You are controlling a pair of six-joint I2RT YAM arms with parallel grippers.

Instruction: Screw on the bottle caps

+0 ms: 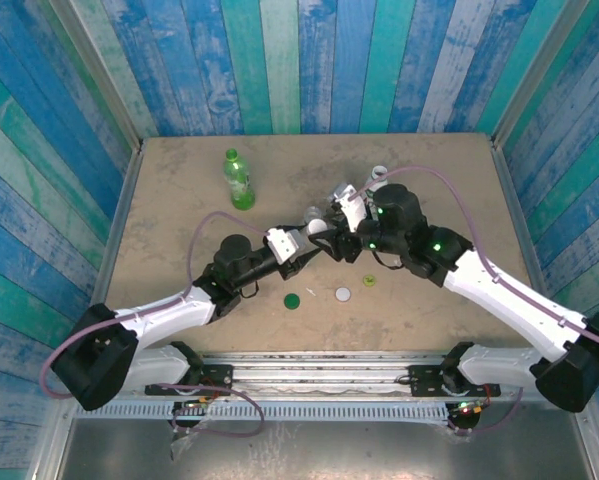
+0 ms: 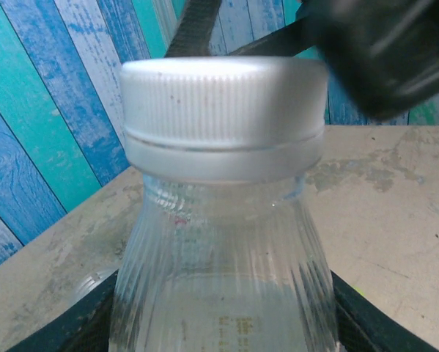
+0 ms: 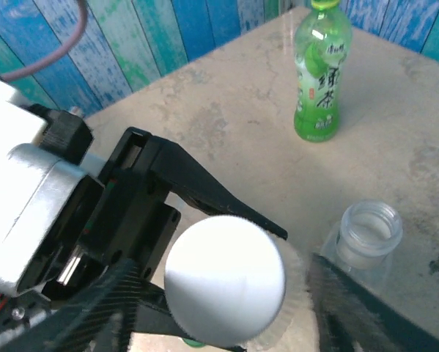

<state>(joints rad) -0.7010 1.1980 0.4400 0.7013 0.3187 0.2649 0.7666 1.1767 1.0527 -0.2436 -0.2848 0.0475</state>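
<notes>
My left gripper point(image 1: 315, 241) point(image 2: 226, 326) is shut on a small clear bottle point(image 2: 223, 279), held upright near the table's middle. A white cap point(image 2: 223, 110) point(image 3: 225, 279) sits on the bottle's neck. My right gripper point(image 1: 332, 222) point(image 3: 226, 304) hangs over that cap, open, with a dark finger on each side and a gap on the right. A second clear bottle point(image 3: 366, 233) stands uncapped just beyond. The green translucent bottle point(image 1: 239, 180) point(image 3: 322, 73) stands at the back left. Loose near the front lie a dark green cap point(image 1: 292, 300), a white cap point(image 1: 342, 294) and a yellow-green cap point(image 1: 370, 280).
A white open neck point(image 1: 379, 173) peeks out behind my right arm at the back. Blue and teal plank walls point(image 1: 299, 60) close in the beige table point(image 1: 179, 230) on three sides. Both arms meet in the middle.
</notes>
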